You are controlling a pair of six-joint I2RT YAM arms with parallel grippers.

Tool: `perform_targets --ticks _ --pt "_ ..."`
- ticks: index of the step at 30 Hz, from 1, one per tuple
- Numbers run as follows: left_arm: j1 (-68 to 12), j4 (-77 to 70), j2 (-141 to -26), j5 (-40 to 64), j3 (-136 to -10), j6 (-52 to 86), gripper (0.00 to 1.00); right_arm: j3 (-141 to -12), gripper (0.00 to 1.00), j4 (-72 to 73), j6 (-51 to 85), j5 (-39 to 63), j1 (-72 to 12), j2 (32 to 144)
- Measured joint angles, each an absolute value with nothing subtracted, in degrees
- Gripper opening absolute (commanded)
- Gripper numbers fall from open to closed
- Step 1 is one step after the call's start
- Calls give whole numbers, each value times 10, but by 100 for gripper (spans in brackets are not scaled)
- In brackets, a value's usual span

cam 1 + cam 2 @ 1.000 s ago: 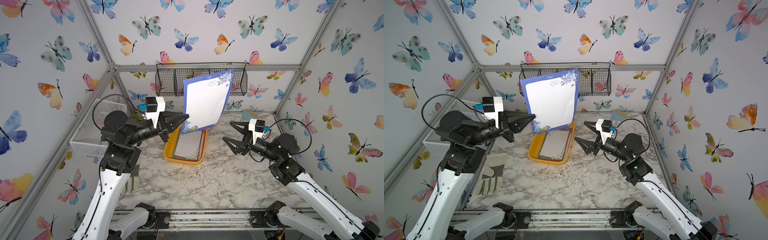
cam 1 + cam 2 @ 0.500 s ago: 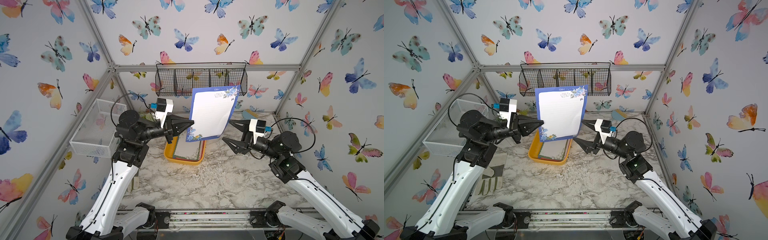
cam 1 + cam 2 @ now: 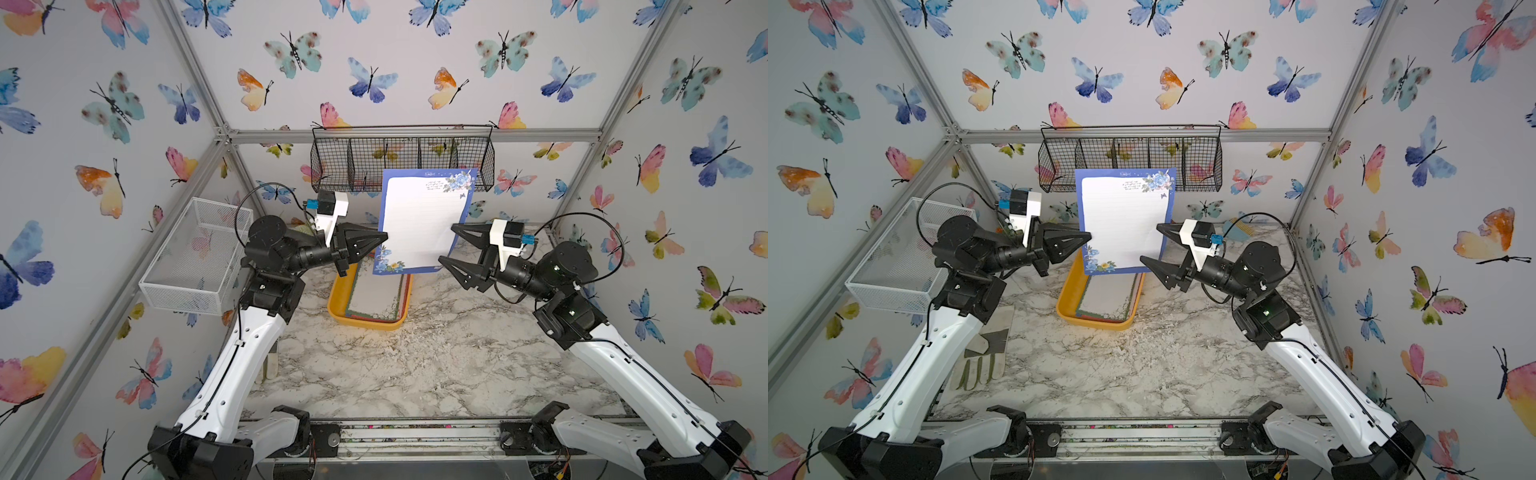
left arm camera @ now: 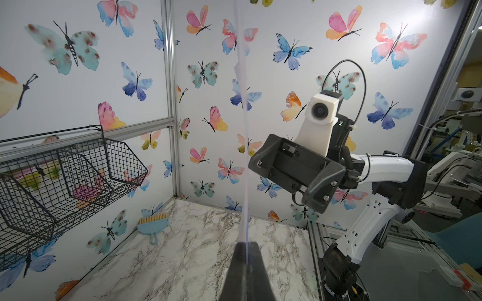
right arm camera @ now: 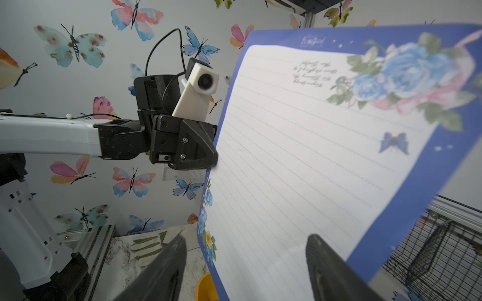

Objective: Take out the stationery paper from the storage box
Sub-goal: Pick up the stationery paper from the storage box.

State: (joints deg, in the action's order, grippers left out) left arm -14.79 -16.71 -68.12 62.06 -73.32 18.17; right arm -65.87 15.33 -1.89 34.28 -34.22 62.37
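My left gripper is clamped on the left edge of the blue-bordered sheet, holding it upright in the air above the far end of the storage box. My right gripper has its jaws apart, straddling the sheet's right edge without pinching it. The sheet's top edge overlaps the black wire basket in both top views; how near they are I cannot tell. Open marble tabletop spreads in front of the box. The sheet hides the box's far rim. The box is glossy yellow-orange plastic with rounded corners, and stacked sheets lie flat inside, green and red borders showing
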Motion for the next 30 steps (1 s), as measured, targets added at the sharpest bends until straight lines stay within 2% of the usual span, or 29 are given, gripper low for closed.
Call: perform_targets --ticks 7,16,24,30 --pt "-134 -231 -767 642 -781 201 0 -745 84 91 -74 312 -335 678" --pt "-103 -330 -775 671 -757 246 0 -773 86 64 -85 311 -284 713" --pt "-97 -376 -768 689 -731 274 0 -770 85 114 -27 395 -230 741" --pt "-98 -401 -752 694 -714 294 0 -770 83 147 17 446 -227 782"
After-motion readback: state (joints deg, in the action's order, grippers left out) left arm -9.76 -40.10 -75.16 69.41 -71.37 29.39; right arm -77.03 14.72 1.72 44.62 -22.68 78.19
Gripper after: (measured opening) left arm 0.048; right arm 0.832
